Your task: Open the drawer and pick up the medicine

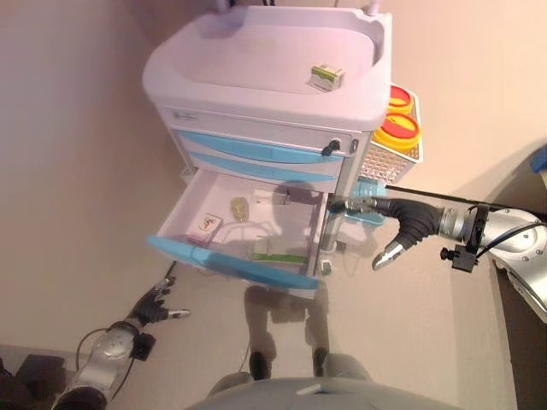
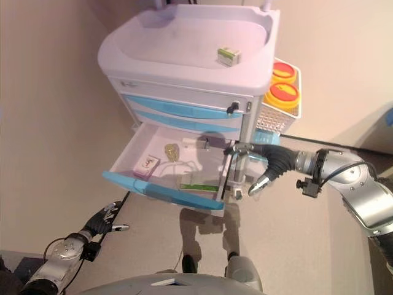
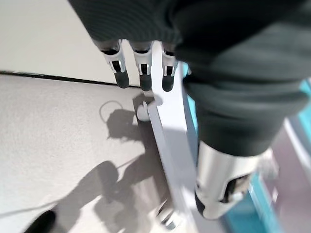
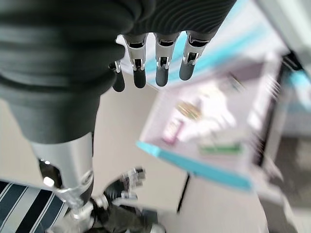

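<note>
Medicine boxes (image 1: 278, 252) sit in the open drawer (image 1: 231, 264), frame centre. My right hand (image 1: 390, 253) hangs beside it, fingers relaxed, empty. Risk: reaching in, I clip the drawer's side wall.

Right hand (image 2: 265, 175) held out on an extended arm, fingers (image 4: 163, 68) straight and relaxed, pointing sideways, holding nothing. Left hand (image 1: 155, 306) low, arm bent, fingers (image 3: 141, 73) loosely spread, also empty.
</note>
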